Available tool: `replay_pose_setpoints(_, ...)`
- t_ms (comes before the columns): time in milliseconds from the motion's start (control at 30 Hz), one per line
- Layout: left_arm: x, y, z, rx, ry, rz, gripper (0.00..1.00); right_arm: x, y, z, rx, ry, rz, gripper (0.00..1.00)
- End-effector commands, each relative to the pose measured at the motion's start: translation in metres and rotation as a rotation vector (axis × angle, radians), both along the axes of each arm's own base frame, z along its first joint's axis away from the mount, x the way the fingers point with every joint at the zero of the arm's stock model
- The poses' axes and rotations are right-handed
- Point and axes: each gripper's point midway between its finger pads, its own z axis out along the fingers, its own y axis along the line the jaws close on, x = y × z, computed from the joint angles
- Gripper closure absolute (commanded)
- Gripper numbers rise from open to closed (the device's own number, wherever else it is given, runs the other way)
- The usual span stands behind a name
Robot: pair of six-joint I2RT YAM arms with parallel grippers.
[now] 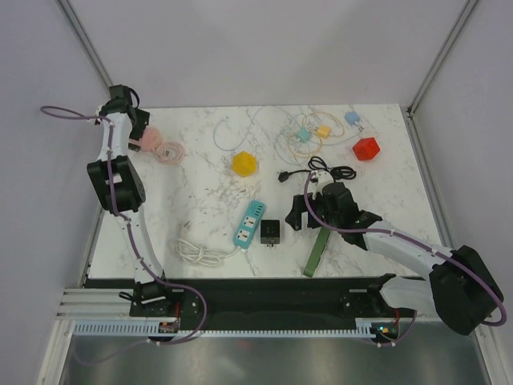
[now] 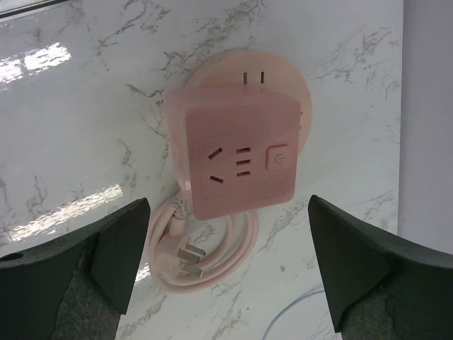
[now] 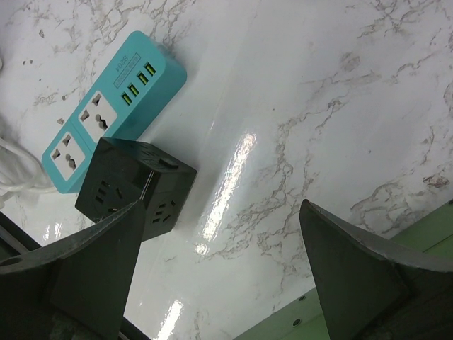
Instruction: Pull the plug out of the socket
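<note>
A pink cube socket [image 2: 233, 156] sits on the marble at the far left, and my open left gripper [image 2: 228, 205] hovers right above it. Its pink plug [image 2: 177, 256] lies loose on the coiled pink cord, in no socket. Nearer the front lies a teal power strip [image 3: 113, 106] with its top sockets bare. A black cube socket [image 3: 134, 188] rests against the strip's side. My right gripper [image 3: 223, 205] hangs open just right of that cube, nothing between its fingers. From above I see the strip [image 1: 250, 223] and black cube [image 1: 270, 233]. I cannot tell which plug is seated.
A white cord [image 1: 200, 253] trails from the strip to the left. A green strip [image 1: 317, 250] lies under the right arm. A black plug with cable [image 1: 321, 172], a yellow cube [image 1: 244, 164], a red cube [image 1: 365, 148] and several small adapters with thin cables occupy the back.
</note>
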Motion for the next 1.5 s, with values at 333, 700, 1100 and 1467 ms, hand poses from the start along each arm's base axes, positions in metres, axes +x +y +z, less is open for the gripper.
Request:
replay_pose_setpoints(333,0.033,0.014,-0.011,-0.008,-0.070,0.063,0.00,0.008,0.005,0.004,0.016,-0.032,0.011,0.02)
replay_pose_setpoints(700,0.019,0.032,-0.034,0.004,-0.004,0.054,0.10,0.010,0.003,0.001,0.001,-0.029,0.002,0.02)
replay_pose_setpoints(1100,0.009,0.004,0.012,-0.102,-0.087,-0.085,0.98,0.009,0.000,0.008,0.011,-0.054,-0.011,0.02)
replay_pose_setpoints(1467,-0.098,-0.047,0.046,-0.083,-0.083,-0.219,0.98,0.009,0.001,0.018,0.019,-0.061,-0.006,0.02)
